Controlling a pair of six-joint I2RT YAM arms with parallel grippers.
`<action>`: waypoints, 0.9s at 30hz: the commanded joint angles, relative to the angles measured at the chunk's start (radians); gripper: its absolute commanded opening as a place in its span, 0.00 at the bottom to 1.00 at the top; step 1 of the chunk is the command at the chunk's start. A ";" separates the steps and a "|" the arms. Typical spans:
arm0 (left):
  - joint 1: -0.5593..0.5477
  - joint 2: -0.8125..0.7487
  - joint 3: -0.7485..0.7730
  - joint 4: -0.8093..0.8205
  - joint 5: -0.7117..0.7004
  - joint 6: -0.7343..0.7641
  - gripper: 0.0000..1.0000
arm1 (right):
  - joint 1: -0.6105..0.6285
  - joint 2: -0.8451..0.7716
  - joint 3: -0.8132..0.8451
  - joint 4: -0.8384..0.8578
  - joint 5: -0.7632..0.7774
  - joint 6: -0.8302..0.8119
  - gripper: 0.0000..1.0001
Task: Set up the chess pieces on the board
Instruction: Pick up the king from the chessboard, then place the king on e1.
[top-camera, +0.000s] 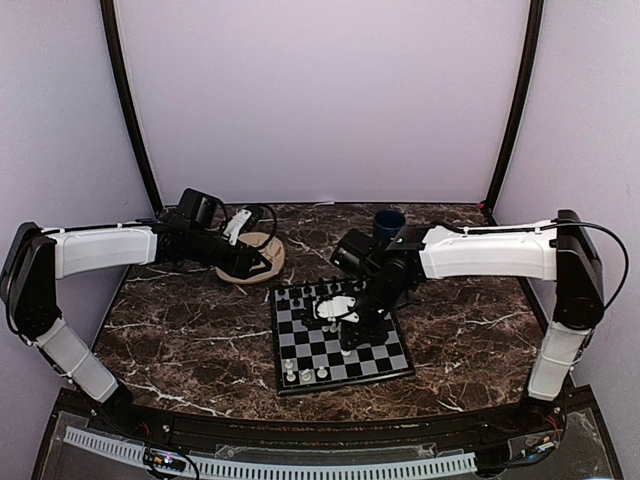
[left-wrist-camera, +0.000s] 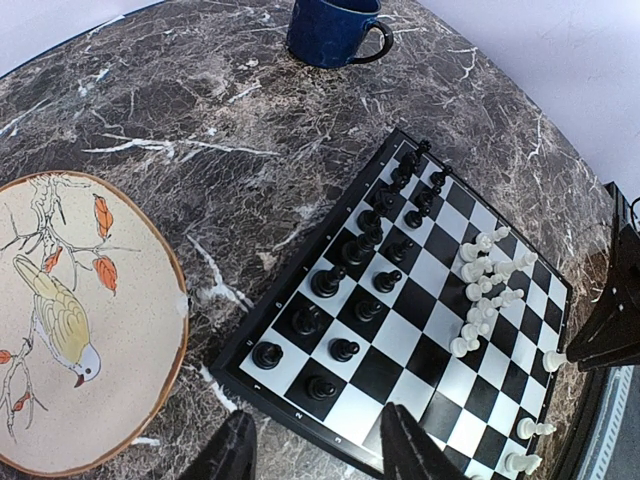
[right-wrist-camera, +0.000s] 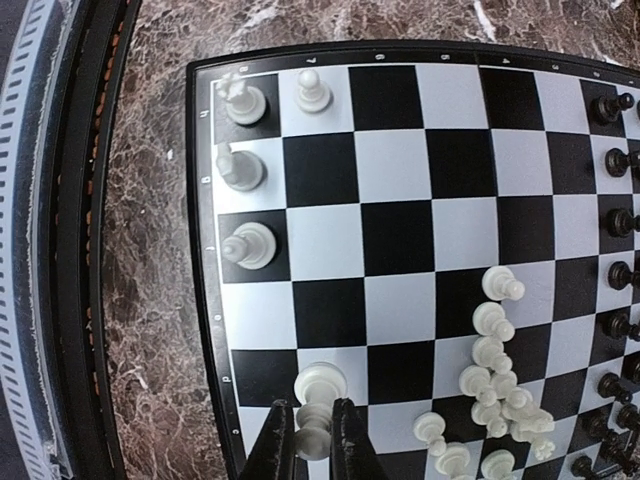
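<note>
Right jaws, closest to the lens in the right wrist view, are pinched shut on one white piece (right-wrist-camera: 313, 430), held upright over a square by the board's near edge. It looks like it's being seated on its home row.

Marble counter (top-camera: 180, 340) carries everything. Board (top-camera: 385, 352) lies mid-counter, a little right, squared to the arms, so both can reach it. Bird-pattern plate (left-wrist-camera: 150, 300) sits just far-left of the board. Left jaws hang by the plate, about half open, gripping nothing; likely parked clear while the other arm works. Blue cup (left-wrist-camera: 330, 28) stands on the far side, well apart from the board.

Black pieces (left-wrist-camera: 355, 250) stand in two rows along the board's far edge, so that side reads done. White cluster (right-wrist-camera: 490, 385) crowds mid-board, packed tight, apparently waiting to be sorted. Placed white pieces (right-wrist-camera: 245, 175), only a few, stand at the near-left corner, one per square.

White side seems barely begun. Next move calls for letting go without tipping the piece.
</note>
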 joint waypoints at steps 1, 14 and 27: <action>0.005 -0.041 0.005 -0.015 -0.003 0.012 0.45 | 0.023 -0.035 -0.046 -0.014 -0.015 -0.026 0.05; 0.005 -0.038 0.006 -0.015 -0.003 0.012 0.45 | 0.061 -0.017 -0.098 0.018 0.015 -0.044 0.06; 0.004 -0.038 0.006 -0.016 -0.003 0.014 0.45 | 0.062 -0.005 -0.112 0.041 0.047 -0.040 0.07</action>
